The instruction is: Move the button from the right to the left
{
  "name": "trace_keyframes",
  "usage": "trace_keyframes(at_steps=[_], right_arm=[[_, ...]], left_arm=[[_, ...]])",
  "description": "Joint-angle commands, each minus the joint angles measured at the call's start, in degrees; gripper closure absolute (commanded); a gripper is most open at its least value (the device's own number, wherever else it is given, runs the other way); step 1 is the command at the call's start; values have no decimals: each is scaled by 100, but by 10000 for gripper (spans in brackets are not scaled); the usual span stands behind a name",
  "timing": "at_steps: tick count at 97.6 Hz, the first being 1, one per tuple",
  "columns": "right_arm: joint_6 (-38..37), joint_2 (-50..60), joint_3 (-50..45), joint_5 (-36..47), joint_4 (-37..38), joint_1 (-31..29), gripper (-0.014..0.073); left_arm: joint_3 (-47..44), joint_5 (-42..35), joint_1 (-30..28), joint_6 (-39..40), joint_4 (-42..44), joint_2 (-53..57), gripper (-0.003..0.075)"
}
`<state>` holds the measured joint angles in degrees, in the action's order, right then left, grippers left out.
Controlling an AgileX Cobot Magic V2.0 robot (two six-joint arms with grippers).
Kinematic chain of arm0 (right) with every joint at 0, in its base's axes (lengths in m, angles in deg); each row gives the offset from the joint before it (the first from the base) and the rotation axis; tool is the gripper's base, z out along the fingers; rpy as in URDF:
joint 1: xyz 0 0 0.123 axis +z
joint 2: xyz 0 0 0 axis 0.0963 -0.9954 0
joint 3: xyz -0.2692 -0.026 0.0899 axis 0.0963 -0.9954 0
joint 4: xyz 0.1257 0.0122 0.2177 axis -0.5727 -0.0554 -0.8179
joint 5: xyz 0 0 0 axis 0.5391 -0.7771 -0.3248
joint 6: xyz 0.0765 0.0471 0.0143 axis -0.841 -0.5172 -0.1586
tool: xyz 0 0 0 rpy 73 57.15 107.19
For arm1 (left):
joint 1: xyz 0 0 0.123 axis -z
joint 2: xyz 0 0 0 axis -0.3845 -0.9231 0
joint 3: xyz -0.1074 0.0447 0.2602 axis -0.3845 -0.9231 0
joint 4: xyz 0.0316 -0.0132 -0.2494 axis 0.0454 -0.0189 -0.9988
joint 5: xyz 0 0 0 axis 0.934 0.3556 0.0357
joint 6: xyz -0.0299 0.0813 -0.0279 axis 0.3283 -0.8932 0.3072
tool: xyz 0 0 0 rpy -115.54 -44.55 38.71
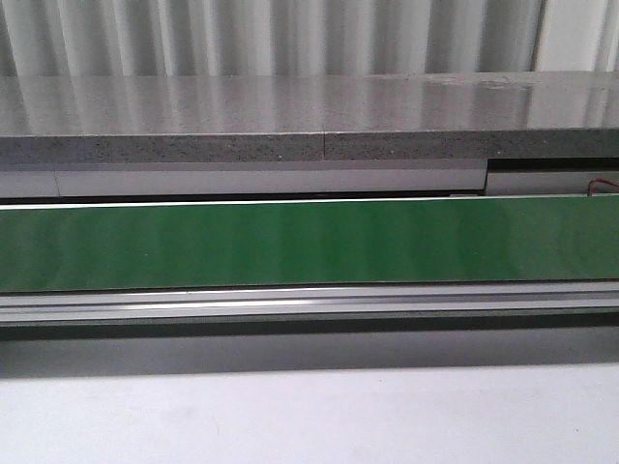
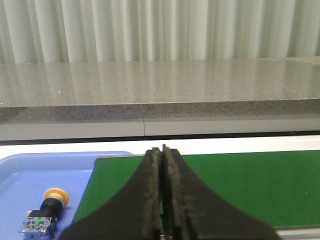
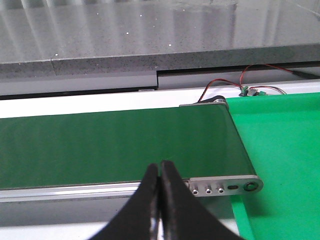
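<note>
Button (image 2: 47,210) is lying on its side in the blue tray (image 2: 30,170), at eight o'clock from the closed, empty left gripper (image 2: 162,200). Right gripper (image 3: 159,200) is hovering clenched, empty, in front of the green belt (image 3: 110,145).

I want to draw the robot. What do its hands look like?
Each hand shows two black fingers that are wide at the base and curve in to thin tips. The left hand has rough, brownish scuffed strips along its inner edges. The right hand looks plain smooth black. No cables or markings show on either.
</note>
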<state>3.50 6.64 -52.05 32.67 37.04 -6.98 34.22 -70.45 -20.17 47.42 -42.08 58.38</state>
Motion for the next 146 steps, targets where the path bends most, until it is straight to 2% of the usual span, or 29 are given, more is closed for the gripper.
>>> trace_keyframes(at_steps=[1,14,35,60,146], right_arm=[[-110,191,-125,718,112,12,662],[-110,547,-485,864,25,12,662],[-110,541,-906,1416,-181,12,662],[-110,541,-903,1711,-212,12,662],[-110,541,-903,1717,-212,12,662]], left_arm=[[-147,-484,45,64,-42,201,740],[-147,-484,45,64,-42,201,740],[-147,-484,45,64,-42,201,740],[-147,-484,45,64,-42,201,740],[-147,-484,45,64,-42,201,740]])
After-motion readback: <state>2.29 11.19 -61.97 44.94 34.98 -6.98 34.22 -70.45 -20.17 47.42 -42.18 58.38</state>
